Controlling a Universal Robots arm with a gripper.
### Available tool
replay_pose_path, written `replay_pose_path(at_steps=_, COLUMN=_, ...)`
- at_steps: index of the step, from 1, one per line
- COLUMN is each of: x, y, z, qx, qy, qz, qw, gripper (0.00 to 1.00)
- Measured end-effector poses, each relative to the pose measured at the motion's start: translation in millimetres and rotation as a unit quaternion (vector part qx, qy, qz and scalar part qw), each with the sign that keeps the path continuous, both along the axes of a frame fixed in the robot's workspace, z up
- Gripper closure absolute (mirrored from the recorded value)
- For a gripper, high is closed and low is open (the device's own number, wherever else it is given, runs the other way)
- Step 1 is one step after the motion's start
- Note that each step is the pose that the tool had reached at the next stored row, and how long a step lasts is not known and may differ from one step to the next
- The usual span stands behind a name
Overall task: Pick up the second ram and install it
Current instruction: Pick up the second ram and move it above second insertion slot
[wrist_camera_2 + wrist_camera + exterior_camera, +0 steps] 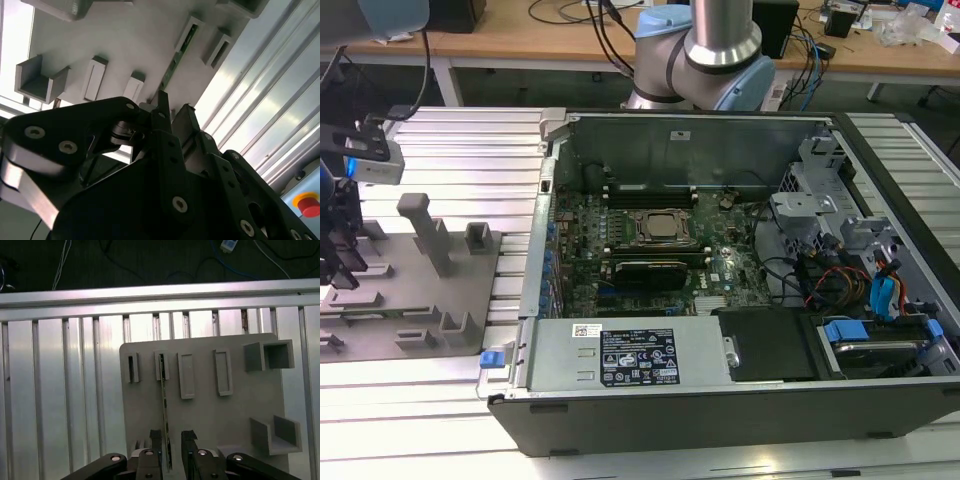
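Jaws stand open astride the second ram [164,400], upright in the grey holder [240,410]; pick-up step, closing squarely needs centring

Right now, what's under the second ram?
The grey holder plate: the second ram stands on edge on it, one end in a slot. The open hand straddles the other end, hiding its support there.

Open computer case [720,432] on slatted metal table [460,150] — grey fixture plate [475,282] beside it, toward exterior view's left.
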State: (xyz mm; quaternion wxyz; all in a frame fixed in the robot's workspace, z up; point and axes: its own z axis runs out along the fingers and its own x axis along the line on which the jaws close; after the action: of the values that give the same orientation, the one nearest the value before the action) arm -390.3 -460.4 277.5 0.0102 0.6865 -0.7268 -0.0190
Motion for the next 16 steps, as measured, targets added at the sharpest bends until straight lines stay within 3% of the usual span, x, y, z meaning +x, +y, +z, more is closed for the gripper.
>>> replay_pose_path(at_steps=16, x=0.0, y=-0.7, z=-22.0, qx=0.0, qy=-0.0001, qz=0.0, qw=1.0, gripper=0.7)
